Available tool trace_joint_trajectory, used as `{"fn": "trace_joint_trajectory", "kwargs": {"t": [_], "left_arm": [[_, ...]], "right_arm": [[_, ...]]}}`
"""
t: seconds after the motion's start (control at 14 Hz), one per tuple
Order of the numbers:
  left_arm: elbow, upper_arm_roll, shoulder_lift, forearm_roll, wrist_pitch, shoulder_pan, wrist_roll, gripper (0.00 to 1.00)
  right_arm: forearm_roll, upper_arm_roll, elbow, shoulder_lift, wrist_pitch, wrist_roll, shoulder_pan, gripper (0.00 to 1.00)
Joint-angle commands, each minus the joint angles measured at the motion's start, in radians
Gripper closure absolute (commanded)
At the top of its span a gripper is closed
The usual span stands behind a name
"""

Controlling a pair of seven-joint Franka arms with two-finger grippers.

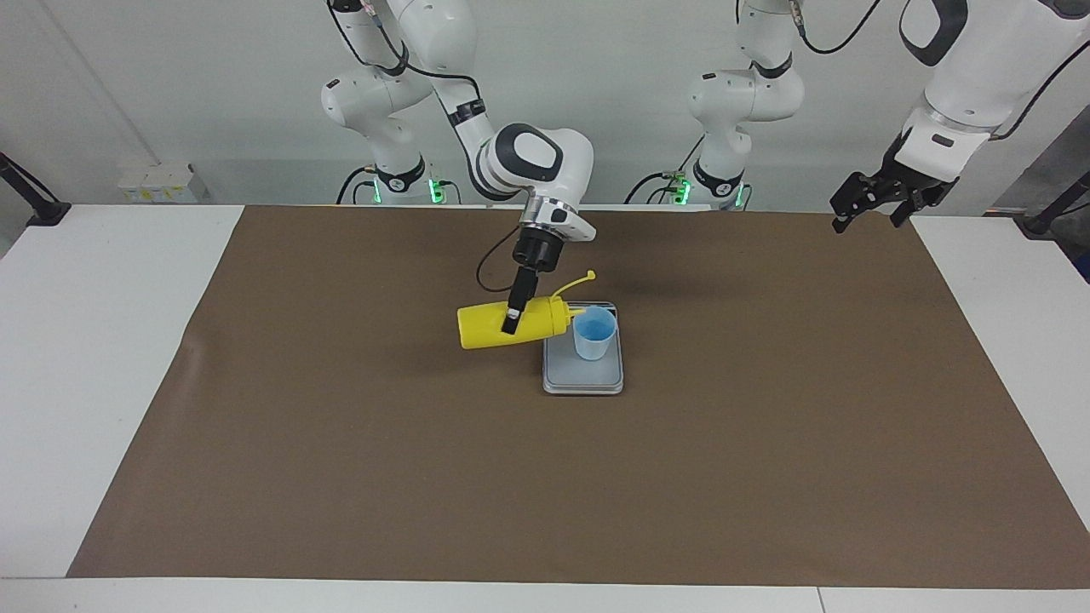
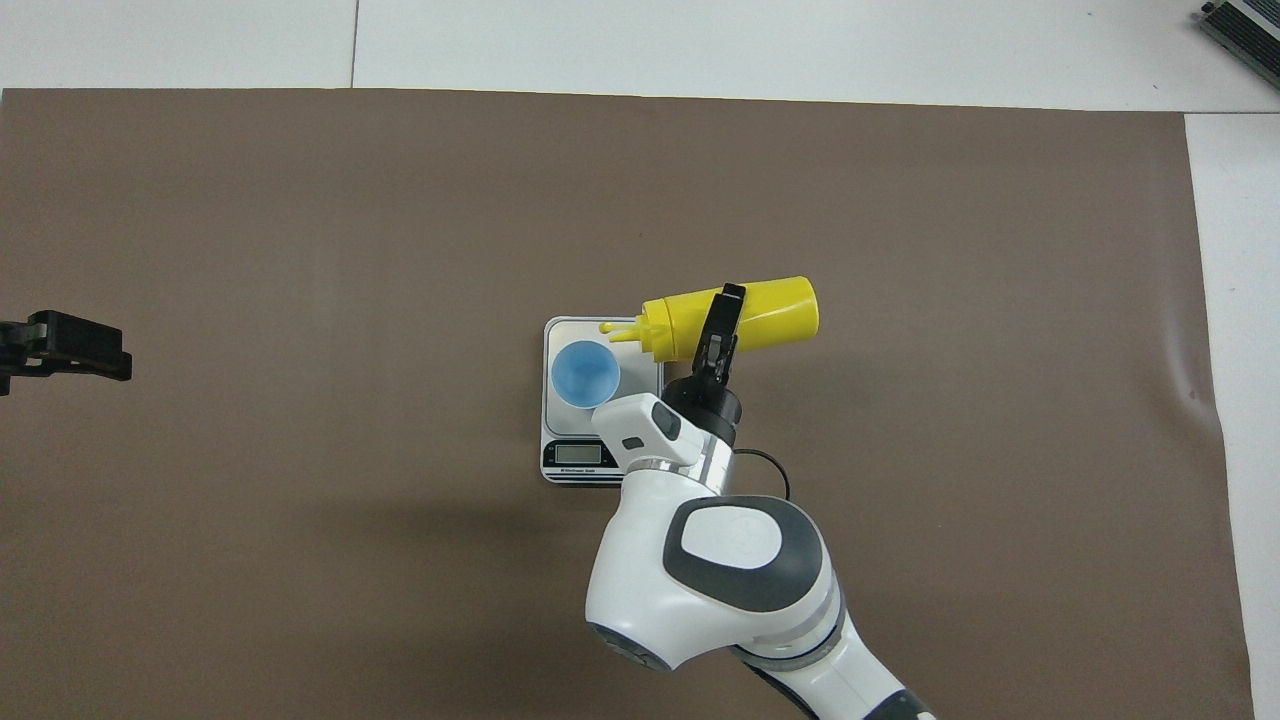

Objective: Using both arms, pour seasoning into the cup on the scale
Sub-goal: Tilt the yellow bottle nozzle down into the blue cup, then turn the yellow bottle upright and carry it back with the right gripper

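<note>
Brown mat (image 1: 341, 443): right gripper (image 1: 511, 317) clamps the tipped bottle (image 1: 502, 326) beside the cup (image 1: 593, 333) on the scale (image 1: 583, 379); left gripper (image 1: 869, 203) waits open; nozzle off-rim risks spilling

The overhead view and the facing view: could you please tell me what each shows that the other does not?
Only the overhead view shows the scale's display strip. Only the facing view shows both arm bases and the whole waiting left gripper, open. Both show the right gripper shut on the tilted yellow bottle beside the blue cup on the scale.
</note>
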Motion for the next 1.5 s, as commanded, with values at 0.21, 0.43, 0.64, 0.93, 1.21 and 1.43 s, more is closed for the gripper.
{"fn": "trace_joint_trajectory", "kwargs": {"t": [0.21, 0.43, 0.64, 0.93, 1.21, 1.43], "left_arm": [[-0.019, 0.0, -0.021, -0.015, 0.004, 0.005, 0.001, 0.0], [-0.019, 0.0, -0.021, -0.015, 0.004, 0.005, 0.001, 0.0], [-0.019, 0.002, -0.021, -0.015, 0.004, 0.005, 0.001, 0.0], [-0.019, 0.0, -0.021, -0.015, 0.004, 0.005, 0.001, 0.0], [-0.019, 0.0, -0.021, -0.015, 0.004, 0.005, 0.001, 0.0], [-0.019, 0.0, -0.021, -0.015, 0.004, 0.005, 0.001, 0.0]], "right_arm": [[0.24, 0.009, -0.026, -0.087, 0.306, -0.099, -0.183, 0.82], [0.337, 0.01, -0.072, -0.108, 0.412, -0.104, -0.239, 0.86], [0.379, 0.01, -0.093, -0.116, 0.51, -0.11, -0.299, 0.87], [0.492, 0.01, -0.084, -0.115, 0.54, -0.113, -0.339, 0.87], [0.679, 0.01, -0.067, -0.11, 0.537, -0.124, -0.342, 0.87], [0.987, 0.01, -0.066, -0.109, 0.531, -0.203, -0.359, 0.87]]}}
